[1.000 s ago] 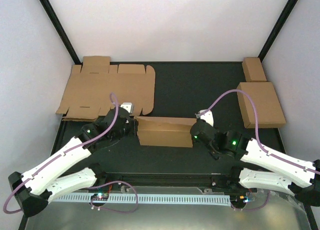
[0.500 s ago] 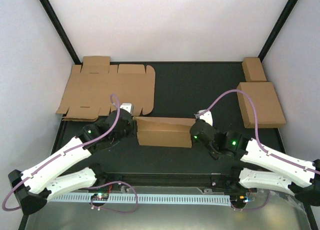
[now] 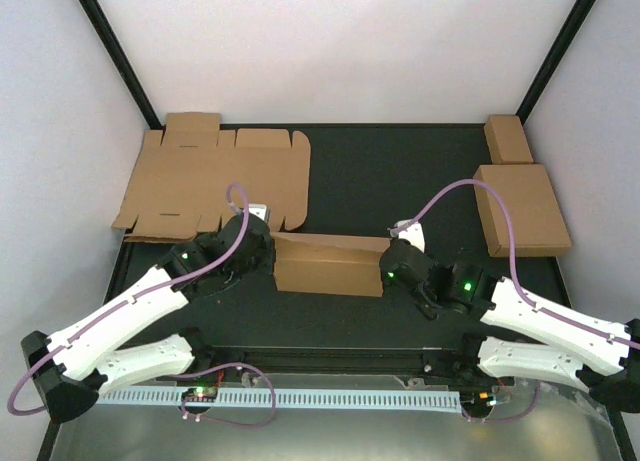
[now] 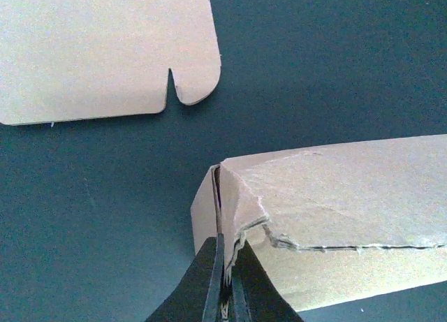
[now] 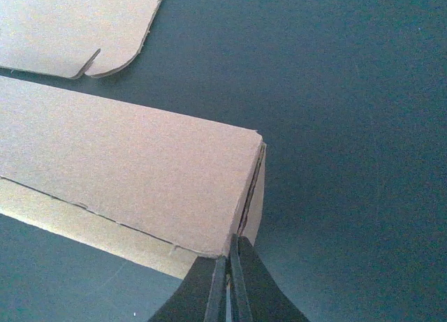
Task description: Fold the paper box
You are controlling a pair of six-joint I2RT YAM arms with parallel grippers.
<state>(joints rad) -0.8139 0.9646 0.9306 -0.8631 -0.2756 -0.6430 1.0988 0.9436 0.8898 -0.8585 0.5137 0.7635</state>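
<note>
Top external view: paper box [image 3: 330, 263] sits mid-bench, half formed, a long trough with its walls up. It lies between the two wrists, near the front edge of the bench [image 3: 400, 181]. A spare flat sheet [image 3: 215, 181] lies at far left. Two closed boxes, one large [image 3: 520, 209] and one small [image 3: 508, 138], sit far right, well apart from the work.

Left wrist view: left jaws are pinched together on the thin cardboard edge at the box's left end, where the end flap meets the wall. The card there is creased and a little ragged.

Right wrist view: right jaws are likewise pressed closed on the cardboard edge at the right end corner. Both ends are held at once.

Step in hand, as I read it: squaring up and holding the end walls, with the box gripped at both ends. It is perhaps midway through, since the long walls stand but the ends and top are not closed. The next move likely calls for tucking one end flap inward while the other end stays braced. That needs care at the torn-looking left crease, which could buckle.

Against a second ago: left arm [image 3: 120, 316] has edged its wrist forward and slightly inward toward the box end. Right arm [image 3: 560, 321] and the box itself look unmoved.
</note>
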